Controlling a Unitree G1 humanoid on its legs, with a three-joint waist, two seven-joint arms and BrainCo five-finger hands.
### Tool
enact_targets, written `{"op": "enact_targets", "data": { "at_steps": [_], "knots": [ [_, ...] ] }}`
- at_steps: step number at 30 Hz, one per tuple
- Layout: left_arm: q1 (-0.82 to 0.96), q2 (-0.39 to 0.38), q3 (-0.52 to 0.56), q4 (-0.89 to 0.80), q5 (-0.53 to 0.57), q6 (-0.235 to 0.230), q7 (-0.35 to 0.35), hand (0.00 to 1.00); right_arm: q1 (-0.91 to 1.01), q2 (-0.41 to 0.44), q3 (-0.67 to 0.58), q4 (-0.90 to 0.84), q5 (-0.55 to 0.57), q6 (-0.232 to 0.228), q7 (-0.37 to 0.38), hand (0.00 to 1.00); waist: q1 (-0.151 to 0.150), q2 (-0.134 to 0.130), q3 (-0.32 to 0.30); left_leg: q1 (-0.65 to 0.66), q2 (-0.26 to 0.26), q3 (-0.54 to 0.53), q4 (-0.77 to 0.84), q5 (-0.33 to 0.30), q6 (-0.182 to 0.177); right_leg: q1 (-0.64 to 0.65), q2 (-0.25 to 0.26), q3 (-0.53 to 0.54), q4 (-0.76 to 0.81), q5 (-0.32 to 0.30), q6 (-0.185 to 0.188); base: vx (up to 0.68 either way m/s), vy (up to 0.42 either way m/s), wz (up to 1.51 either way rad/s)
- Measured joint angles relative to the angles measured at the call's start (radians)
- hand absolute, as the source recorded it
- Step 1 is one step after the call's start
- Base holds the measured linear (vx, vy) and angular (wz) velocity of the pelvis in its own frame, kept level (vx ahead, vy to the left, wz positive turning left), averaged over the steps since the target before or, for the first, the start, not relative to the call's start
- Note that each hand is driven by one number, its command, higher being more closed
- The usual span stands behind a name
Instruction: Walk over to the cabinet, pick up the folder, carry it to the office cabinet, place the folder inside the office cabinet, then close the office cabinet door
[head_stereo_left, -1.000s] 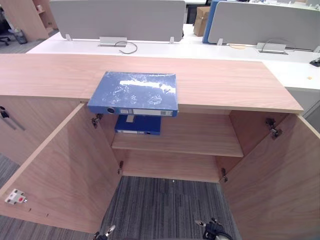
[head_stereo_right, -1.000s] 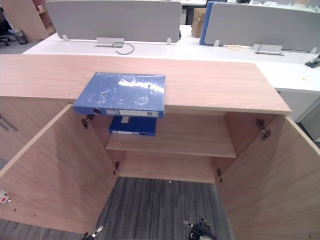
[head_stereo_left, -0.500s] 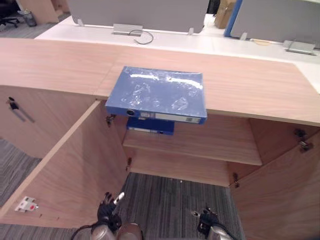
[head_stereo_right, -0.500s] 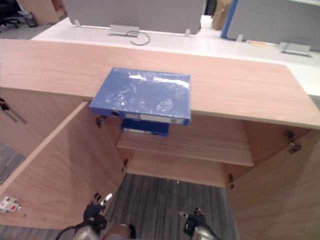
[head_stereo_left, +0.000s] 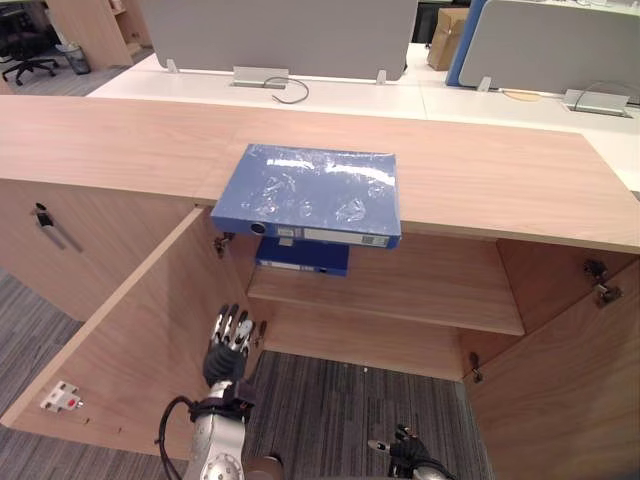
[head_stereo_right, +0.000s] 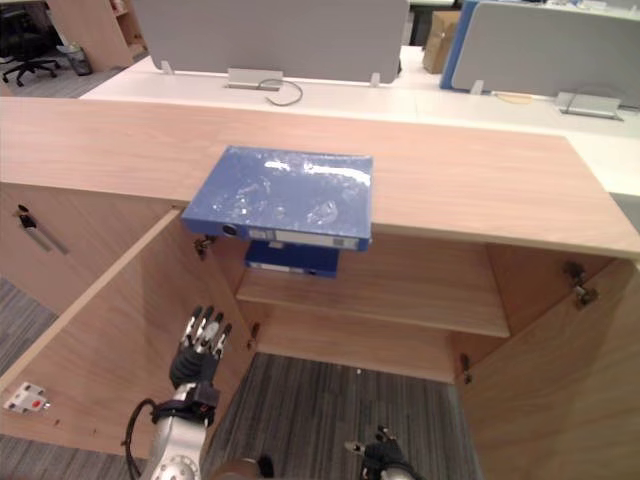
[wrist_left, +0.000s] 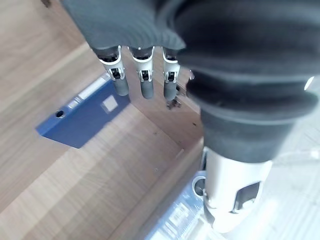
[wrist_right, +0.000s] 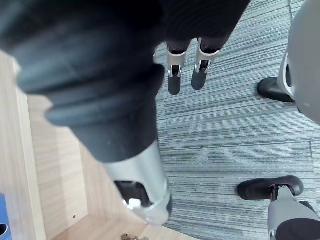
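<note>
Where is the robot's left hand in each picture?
Left eye view: the left hand, low, by the open left door's edge, fingers straight.
Right eye view: same place, further left in the picture.
Left wrist view: its own fingers, pointing toward the cabinet.
Right wrist view: looks along the right hand at the carpet.
Landmark: the blue folder on the cabinet top in both eye views; whether the left wrist view's blue folder is that one, I cannot tell.

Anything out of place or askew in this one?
The blue folder lies at the front edge of the cabinet top, with its spine side overhanging the open compartment below. It looks easy to knock off. Nothing else stands out.
</note>
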Motion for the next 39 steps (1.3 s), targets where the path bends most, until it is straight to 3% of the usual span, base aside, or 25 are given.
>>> {"op": "enact_targets", "data": {
  "at_steps": [4,5,11,15,18,20,25,31,39],
  "knots": [
    [0.012,-0.003,0.028,-0.102,0.292,-0.012,0.100,0.00,0.004,0.003,-0.010,0.000,0.000,0.000,-0.002,0.00,0.004,-0.006,-0.011,-0.002,-0.014,-0.024,-0.006,0.004,0.003,0.010,-0.001,-0.023,-0.001,0.004,-0.004,-0.04,0.029,0.16],
    [0.016,-0.004,0.037,-0.116,0.321,-0.013,0.114,0.00,0.005,0.004,-0.010,0.000,0.000,0.000,-0.003,0.00,0.007,-0.006,-0.012,-0.001,-0.014,-0.025,-0.007,0.005,0.004,0.010,-0.002,-0.023,-0.001,0.005,-0.005,-0.05,0.060,0.08],
    [0.035,-0.010,0.099,-0.239,0.677,-0.025,0.349,0.00,0.005,0.029,-0.007,0.000,0.002,-0.003,-0.039,0.00,0.022,-0.015,-0.018,-0.002,-0.026,-0.029,-0.013,0.003,0.014,0.016,-0.007,-0.023,-0.015,0.024,-0.006,-0.05,0.055,0.02],
    [0.009,-0.007,0.090,-0.295,0.911,-0.019,0.516,0.00,0.002,0.029,-0.006,0.001,0.004,-0.005,-0.066,0.00,0.022,-0.017,-0.025,-0.002,-0.032,-0.025,-0.015,0.006,0.023,0.016,-0.013,-0.020,-0.022,0.038,-0.005,-0.05,0.060,-0.01],
    [-0.069,0.028,0.029,-0.293,1.035,0.002,0.559,0.00,-0.003,0.029,0.003,0.032,0.002,-0.010,-0.078,0.00,0.021,-0.024,-0.046,0.003,-0.032,-0.012,-0.044,0.020,0.019,0.010,-0.008,-0.005,-0.050,0.050,-0.003,-0.05,0.016,-0.13],
    [-0.136,0.088,-0.015,-0.269,1.139,0.016,0.561,0.00,-0.008,0.028,0.002,0.062,0.000,-0.010,-0.079,0.00,0.018,-0.025,-0.063,0.024,-0.030,0.010,-0.077,0.038,0.018,0.004,-0.004,0.019,-0.065,0.059,-0.002,-0.02,-0.015,-0.35],
    [-0.320,0.229,-0.049,-0.087,1.372,0.053,0.544,0.00,-0.027,0.018,-0.002,0.110,-0.019,-0.012,-0.075,0.00,-0.028,-0.021,-0.118,0.043,-0.026,0.026,-0.106,0.051,0.015,0.002,0.011,0.054,-0.095,0.072,-0.005,0.01,-0.016,-0.19],
    [-0.380,0.341,-0.036,0.096,1.478,0.086,0.501,0.00,-0.028,-0.019,-0.027,0.123,-0.073,-0.011,-0.059,0.00,-0.053,-0.017,-0.116,0.079,-0.026,0.033,-0.189,0.094,0.009,0.007,0.030,0.069,-0.141,0.095,-0.035,-0.01,-0.010,-0.10],
    [-0.408,0.410,-0.035,0.208,1.526,0.089,0.462,0.00,-0.029,-0.048,-0.041,0.128,-0.178,-0.011,-0.022,0.00,-0.068,-0.009,-0.105,0.117,-0.031,0.033,-0.258,0.134,0.010,0.016,0.036,0.073,-0.159,0.107,-0.042,-0.04,0.023,-0.02]
  ]
}}
